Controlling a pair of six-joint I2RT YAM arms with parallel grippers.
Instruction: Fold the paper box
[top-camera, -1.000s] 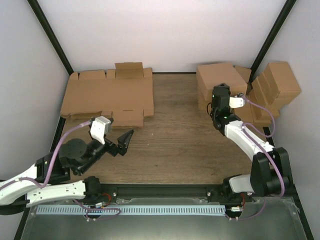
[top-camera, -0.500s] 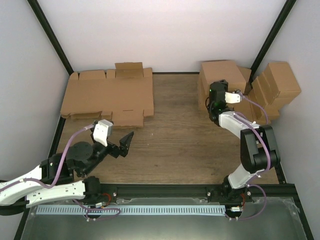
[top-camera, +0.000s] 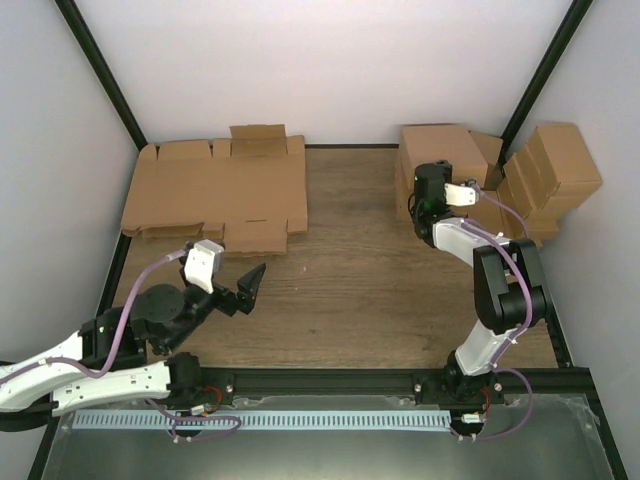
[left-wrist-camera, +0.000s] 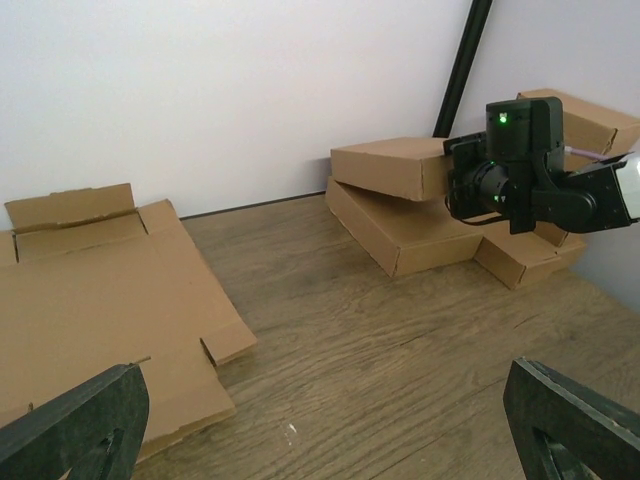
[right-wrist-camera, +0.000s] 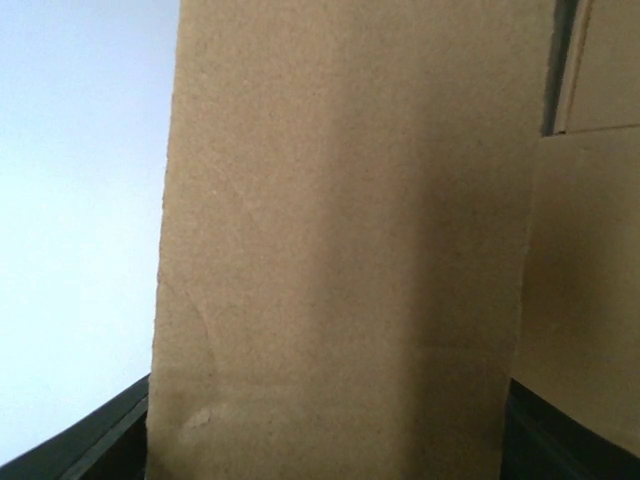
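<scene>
Grips the box (top-camera: 440, 145) with the right hand (top-camera: 430, 178), closed onto two opposite faces of the cardboard (from the right wrist, nothing but brown board between the two dark fingers (right-wrist-camera: 100, 445)). Holds it far to the right of the blanks (top-camera: 215, 190), across a wide stretch of bare wooden counter (top-camera: 350, 280), about level with their far edge. Sets it on or just over a lower box (left-wrist-camera: 410, 235), wider and flatter; cannot tell from any view whether touching along the whole length, though the far end looks to meet it. Reaches in at the near end of the box, with a green light glowing on the wrist. Farther right of the blanks again, shows more boxes (top-camera: 560, 160) heaped at odd angles.

Spreads the left hand (top-camera: 248, 285) wide, jaws fully apart, gripping nothing. Hangs it just on the near side of the blanks, off their near right corner, pointing to the right and away. From the left wrist, frames everything between two dark fingertips at the bottom corners of the view: blanks to the left, lying flat and unfolded on the counter with flaps and notches cut along their edges, and the gripped box straight across to the right of them, well apart from them, with bare wood between.
</scene>
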